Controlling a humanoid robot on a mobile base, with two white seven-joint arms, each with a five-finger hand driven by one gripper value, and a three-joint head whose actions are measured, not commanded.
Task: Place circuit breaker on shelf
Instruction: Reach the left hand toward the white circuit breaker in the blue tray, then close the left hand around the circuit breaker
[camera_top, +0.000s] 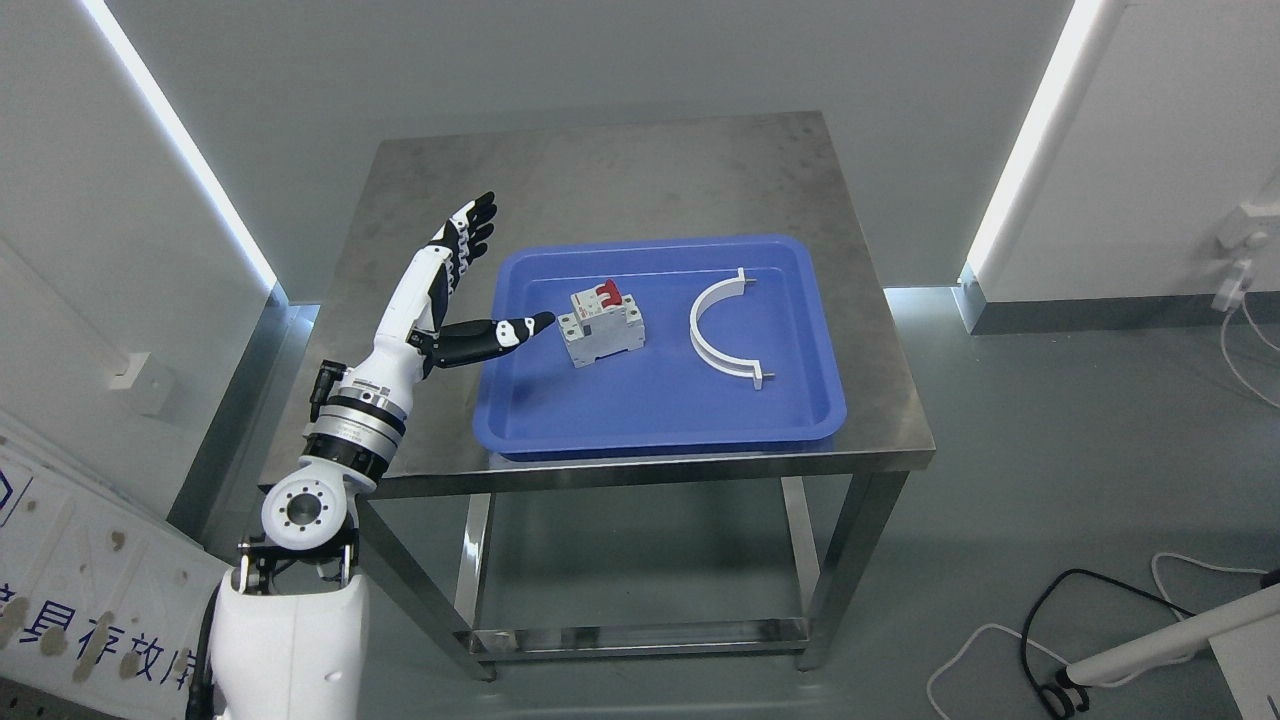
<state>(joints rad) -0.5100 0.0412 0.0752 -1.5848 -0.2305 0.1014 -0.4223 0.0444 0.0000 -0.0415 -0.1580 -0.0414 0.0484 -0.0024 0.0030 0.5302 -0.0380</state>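
I saw the left hand (450, 290) raised over the steel table's (600, 170) left side, fingers (472, 228) spread flat and holding nothing, thumb (520, 328) reaching over the blue tray's (660, 425) rim toward the circuit breaker (601, 326), just short of it. The breaker lay in the tray, left of a white curved bracket (718, 330). Grey floor, white walls; cables (1050, 640) trailed lower right.

Grey circuit breaker (601, 327) (red switch), white clamp (722, 329), blue tray (660, 420), steel-grey table (600, 170).
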